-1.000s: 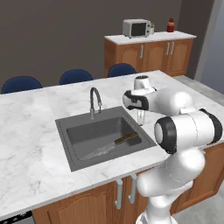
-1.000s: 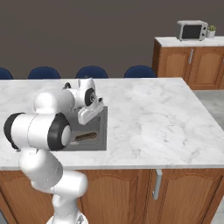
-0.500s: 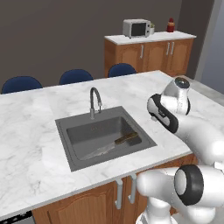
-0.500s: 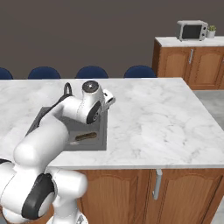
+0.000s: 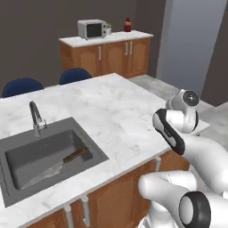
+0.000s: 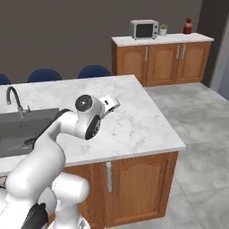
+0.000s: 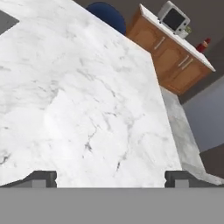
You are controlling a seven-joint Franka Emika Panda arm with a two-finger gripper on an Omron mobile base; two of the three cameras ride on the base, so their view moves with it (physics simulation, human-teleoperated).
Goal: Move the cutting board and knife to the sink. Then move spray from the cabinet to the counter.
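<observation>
The knife (image 5: 67, 161) lies in the grey sink (image 5: 26, 153), dark handle to the right and pale blade to the left. I cannot make out the cutting board in the basin. My gripper (image 7: 110, 178) is open, its two fingertips (image 7: 41, 177) far apart and nothing between them, above the white marble counter (image 7: 87, 109). In the right base view the gripper (image 6: 109, 103) hangs over the counter (image 6: 134, 125), to the right of the sink (image 6: 27, 127). The spray is out of view.
A curved faucet (image 5: 36, 116) stands behind the sink. Blue chairs (image 5: 75, 75) line the island's far side. Further back a wooden base unit (image 5: 107, 55) carries a microwave (image 5: 91, 29) and a red bottle (image 5: 128, 24). A tall grey unit (image 5: 191, 44) stands at the right.
The whole picture has shifted, so the base has moved and the sink now sits further left. The arm has swung from above the sink to the right over the bare counter, gripper still open.
</observation>
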